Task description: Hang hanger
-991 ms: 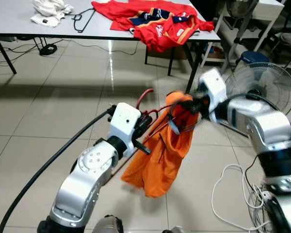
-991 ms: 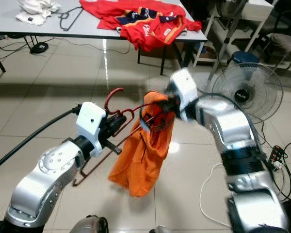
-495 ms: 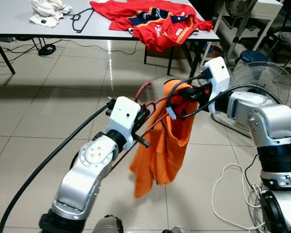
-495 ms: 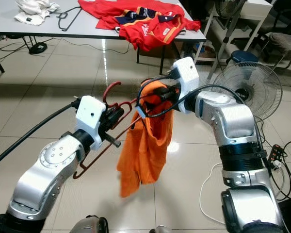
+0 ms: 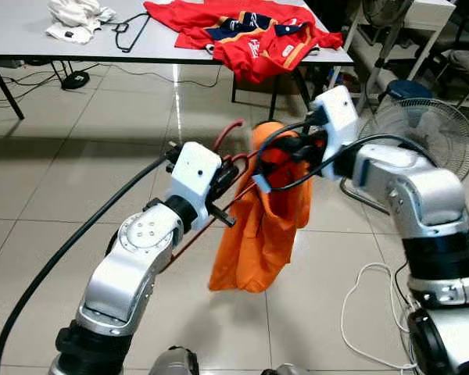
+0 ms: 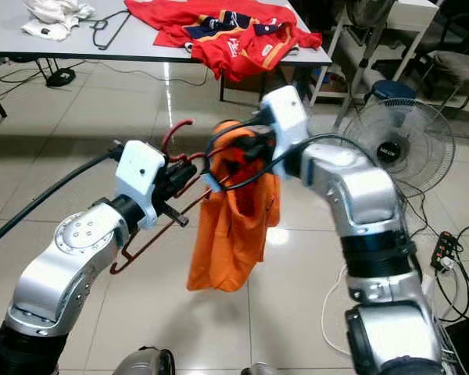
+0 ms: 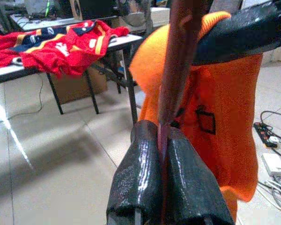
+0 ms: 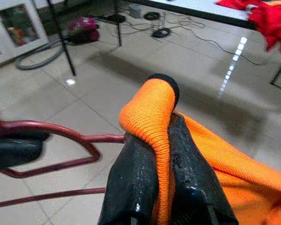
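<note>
A dark red hanger (image 5: pixel 227 131) is clamped in my left gripper (image 5: pixel 229 175), which is shut on its rod (image 7: pixel 177 65) in front of my chest. Its lower bar (image 6: pixel 144 242) slants down toward the floor. An orange garment (image 5: pixel 267 226) hangs beside the hanger and partly over it. My right gripper (image 5: pixel 288 147) is shut on a fold of the garment's ribbed edge (image 8: pixel 152 110) at its top. In the right wrist view the hanger's red wire (image 8: pixel 70 140) runs just beside the pinched cloth. The two grippers are close together, well above the tiled floor.
A grey table (image 5: pixel 31 41) stands ahead, with red shirts (image 5: pixel 250 31), a black hanger (image 5: pixel 133 31) and white cloth (image 5: pixel 80 16) on it. A floor fan (image 5: pixel 426 129) stands to the right. White cables (image 5: pixel 375 312) lie on the floor at the lower right.
Both arms have risen, and my right gripper has carried the garment's top leftward, closer to the hanger's hook. The garment has swung and now hangs straighter.
</note>
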`<state>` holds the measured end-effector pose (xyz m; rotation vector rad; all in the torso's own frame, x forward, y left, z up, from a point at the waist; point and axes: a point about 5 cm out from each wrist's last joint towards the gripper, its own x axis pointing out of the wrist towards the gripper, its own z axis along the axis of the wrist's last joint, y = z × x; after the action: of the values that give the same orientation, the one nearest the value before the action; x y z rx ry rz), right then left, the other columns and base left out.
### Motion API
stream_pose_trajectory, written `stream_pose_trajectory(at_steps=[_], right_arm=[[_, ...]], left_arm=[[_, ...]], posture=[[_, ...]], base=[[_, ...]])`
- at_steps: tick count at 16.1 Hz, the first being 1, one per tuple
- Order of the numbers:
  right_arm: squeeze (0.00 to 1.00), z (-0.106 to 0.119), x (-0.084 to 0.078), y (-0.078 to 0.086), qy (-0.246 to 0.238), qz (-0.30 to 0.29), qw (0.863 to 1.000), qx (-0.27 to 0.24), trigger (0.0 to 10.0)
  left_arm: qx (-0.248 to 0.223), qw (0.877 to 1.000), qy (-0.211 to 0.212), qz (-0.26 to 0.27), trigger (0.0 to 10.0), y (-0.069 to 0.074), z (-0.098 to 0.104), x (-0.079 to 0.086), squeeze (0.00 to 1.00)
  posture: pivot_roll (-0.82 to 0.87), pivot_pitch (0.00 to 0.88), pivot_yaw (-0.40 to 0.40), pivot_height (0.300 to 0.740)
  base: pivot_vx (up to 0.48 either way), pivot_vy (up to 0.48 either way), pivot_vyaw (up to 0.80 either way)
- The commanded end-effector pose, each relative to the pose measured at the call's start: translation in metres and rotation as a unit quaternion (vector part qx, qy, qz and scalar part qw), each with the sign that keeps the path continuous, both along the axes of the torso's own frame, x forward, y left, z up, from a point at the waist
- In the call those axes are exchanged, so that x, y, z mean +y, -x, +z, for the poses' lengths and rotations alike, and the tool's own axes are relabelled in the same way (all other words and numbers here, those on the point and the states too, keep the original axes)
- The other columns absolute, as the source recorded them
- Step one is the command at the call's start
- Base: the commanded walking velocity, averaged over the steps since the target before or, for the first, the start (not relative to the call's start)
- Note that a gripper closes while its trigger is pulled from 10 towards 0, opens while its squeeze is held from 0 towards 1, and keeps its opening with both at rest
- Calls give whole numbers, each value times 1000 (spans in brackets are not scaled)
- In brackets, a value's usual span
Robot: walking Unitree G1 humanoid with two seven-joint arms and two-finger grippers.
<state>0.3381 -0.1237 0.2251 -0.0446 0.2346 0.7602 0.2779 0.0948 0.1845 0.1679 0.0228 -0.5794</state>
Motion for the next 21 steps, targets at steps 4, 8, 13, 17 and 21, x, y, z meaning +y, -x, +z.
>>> stream_pose_trajectory(at_steps=[4, 8, 13, 17, 21], right_arm=[[0, 11, -4, 3, -4, 9, 1000, -22, 10000], [0, 12, -6, 7, 12, 12, 1000, -22, 10000], [0, -5, -1, 23, 68, 68, 995, -16, 10000], [0, -3, -7, 19, 80, 53, 994, -45, 10000], [0, 33, -1, 19, 0, 61, 988, -143, 10000]], left_arm=[[20, 999, 14, -44, 10000, 10, -3, -10, 0], [11, 1000, 12, -2, 10000, 5, -2, -3, 0], [-19, 998, 43, 38, 10000, -3, 8, 0, 0], [-27, 997, 65, 38, 10000, -2, 12, -1, 0], [-51, 985, 164, 20, 10000, 10, 14, -6, 0]], posture=[[-37, 75, -21, 740], [-41, 84, -22, 740], [-43, 89, -20, 740], [-51, 87, -21, 740], [-59, 83, -26, 740]], base=[[0, 0, 0], [0, 0, 0], [0, 0, 0], [0, 0, 0], [0, 0, 0]])
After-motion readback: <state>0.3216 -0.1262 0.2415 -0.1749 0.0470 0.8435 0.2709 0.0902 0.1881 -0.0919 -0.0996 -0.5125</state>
